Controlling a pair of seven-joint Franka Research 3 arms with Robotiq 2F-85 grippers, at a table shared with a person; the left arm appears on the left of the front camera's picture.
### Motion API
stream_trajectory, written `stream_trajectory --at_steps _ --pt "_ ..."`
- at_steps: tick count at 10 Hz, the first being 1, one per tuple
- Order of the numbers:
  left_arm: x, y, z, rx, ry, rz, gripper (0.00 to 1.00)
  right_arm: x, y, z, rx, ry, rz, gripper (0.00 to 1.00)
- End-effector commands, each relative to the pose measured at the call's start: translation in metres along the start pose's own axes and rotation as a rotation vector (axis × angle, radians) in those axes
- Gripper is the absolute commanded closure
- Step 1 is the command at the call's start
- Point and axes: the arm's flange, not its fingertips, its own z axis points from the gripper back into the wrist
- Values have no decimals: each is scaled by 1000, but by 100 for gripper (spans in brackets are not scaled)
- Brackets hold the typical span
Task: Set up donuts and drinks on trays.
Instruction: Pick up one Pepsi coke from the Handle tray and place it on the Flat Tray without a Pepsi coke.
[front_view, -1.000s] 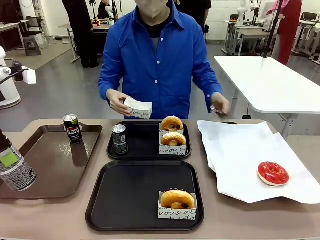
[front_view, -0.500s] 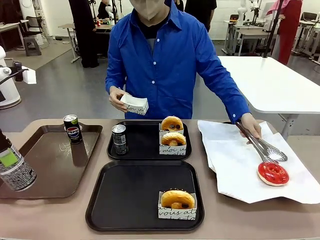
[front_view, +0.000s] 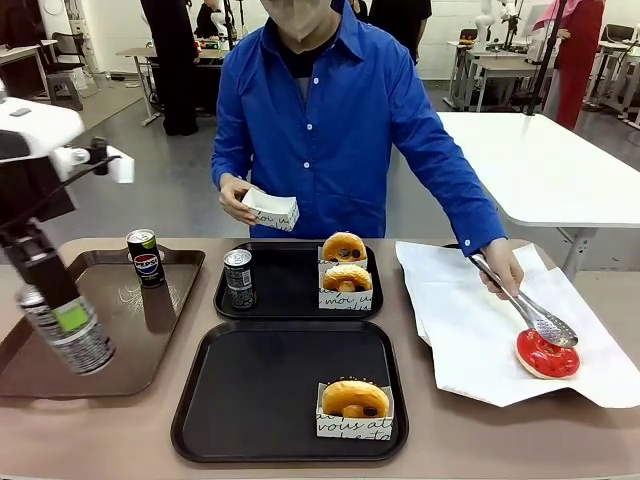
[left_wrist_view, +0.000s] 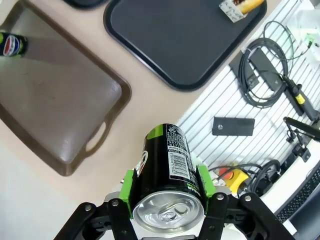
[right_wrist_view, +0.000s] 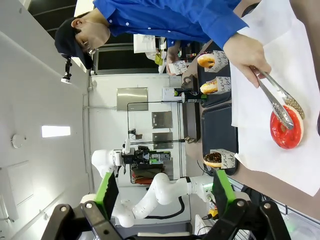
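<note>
My left gripper (front_view: 45, 292) is shut on a dark soda can with a green label (front_view: 68, 332), held tilted in the air above the brown tray (front_view: 140, 340). In the left wrist view the green pads (left_wrist_view: 205, 182) clamp the can (left_wrist_view: 167, 160) just below its silver top. The near black tray (front_view: 260, 390) holds one boxed glazed donut (front_view: 354, 403). On the far black tray (front_view: 290, 270) stand a can (front_view: 238, 278) and two boxed donuts (front_view: 346, 265). My right gripper (right_wrist_view: 165, 200) is open and holds nothing.
A Pepsi can (front_view: 146, 257) stands on the brown tray. The person across the table closes tongs (front_view: 527, 310) on a red-iced donut (front_view: 546, 357) lying on white paper (front_view: 480, 320), and holds an empty white box (front_view: 272, 210) in the other hand.
My left arm has swung right with the can, from the picture's left edge to over the brown tray. The person's tongs came down onto the red donut.
</note>
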Motion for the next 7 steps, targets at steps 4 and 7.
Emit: stream_trajectory --at_steps 4,7 --pt "62 -6 -23 2 -57 27 41 -1 1 0 15 0 4 0" --pt "102 -1 -71 -22 1 49 41 -1 1 0 15 0 4 0"
